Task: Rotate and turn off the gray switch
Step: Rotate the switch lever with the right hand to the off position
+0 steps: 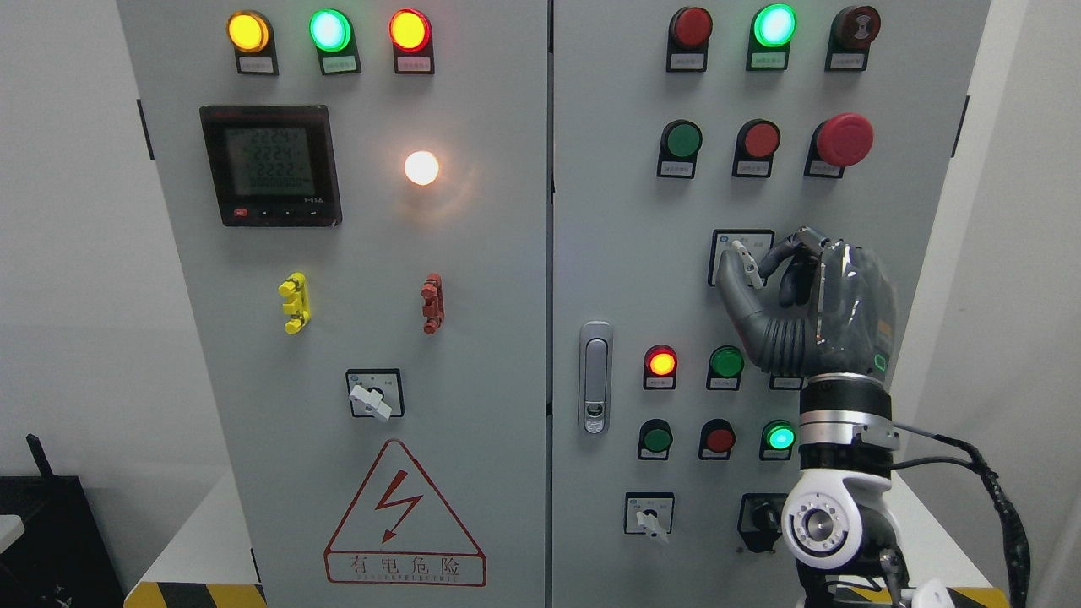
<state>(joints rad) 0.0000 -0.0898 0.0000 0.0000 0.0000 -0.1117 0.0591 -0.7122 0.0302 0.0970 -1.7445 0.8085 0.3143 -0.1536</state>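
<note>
Right arm rising upright from the bottom right, white-and-silver wrist vertical, right hand [806, 300] raised with its dark back to the camera, thumb out to the left, fingers [790, 253] curled forward, pinching at the thumb tip

I saw the grey cabinet [507, 355] with two doors. Left door had a yellow lamp [248, 31], green lamp [329, 29] and orange-red lamp [410, 29] lit across the top, a digital meter [270, 165] below them, a glowing white lamp [421, 167] to its right. Lower down were a yellow clip [294, 302] and a red clip [432, 303], then a white rotary selector [372, 395] above the red lightning warning triangle [404, 517]. Right door carried a metal latch handle [595, 377] at its left edge and a red mushroom stop button [844, 139] (unlit, upper right). A black box [51, 540] sat lower left.
</note>
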